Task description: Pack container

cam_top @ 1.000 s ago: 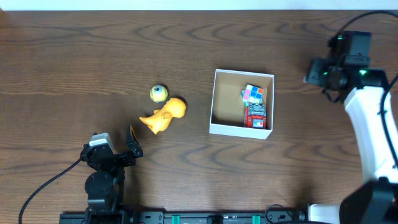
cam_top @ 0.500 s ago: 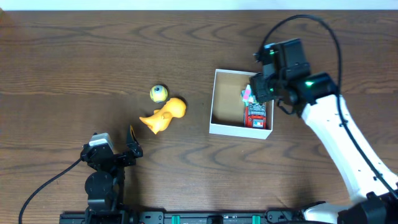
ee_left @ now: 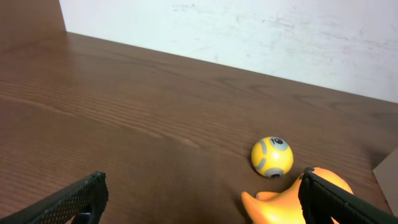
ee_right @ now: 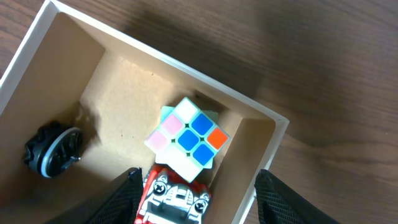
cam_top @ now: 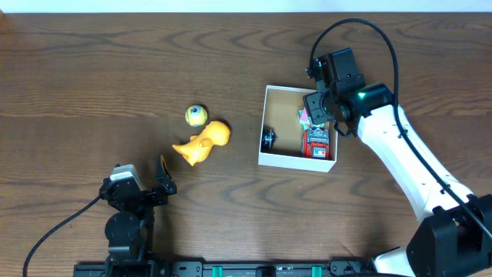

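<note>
The container (cam_top: 297, 161), a shallow white box with a brown inside, stands right of centre. It holds a colour cube (cam_top: 310, 115), a red toy car (cam_top: 317, 145) and a small black wheeled toy (cam_top: 269, 139). My right gripper (cam_top: 323, 112) hovers over its right half, open. In the right wrist view the container (ee_right: 161, 59) fills the left and middle of the frame, and my right gripper (ee_right: 205, 202) straddles the red car (ee_right: 177, 199) below the cube (ee_right: 189, 140) without touching it. The black toy (ee_right: 53, 149) lies at the left. My left gripper (cam_top: 161, 181) rests open at the lower left.
A yellow ball (cam_top: 197, 115) and an orange duck-like toy (cam_top: 203, 143) lie on the table left of the container. In the left wrist view the ball (ee_left: 272, 157) and the orange toy (ee_left: 292, 202) sit ahead of my open left gripper (ee_left: 202, 202).
My right arm swung in from the far right to above the container. A small black toy now lies in the container's left part. The left arm has not moved.
</note>
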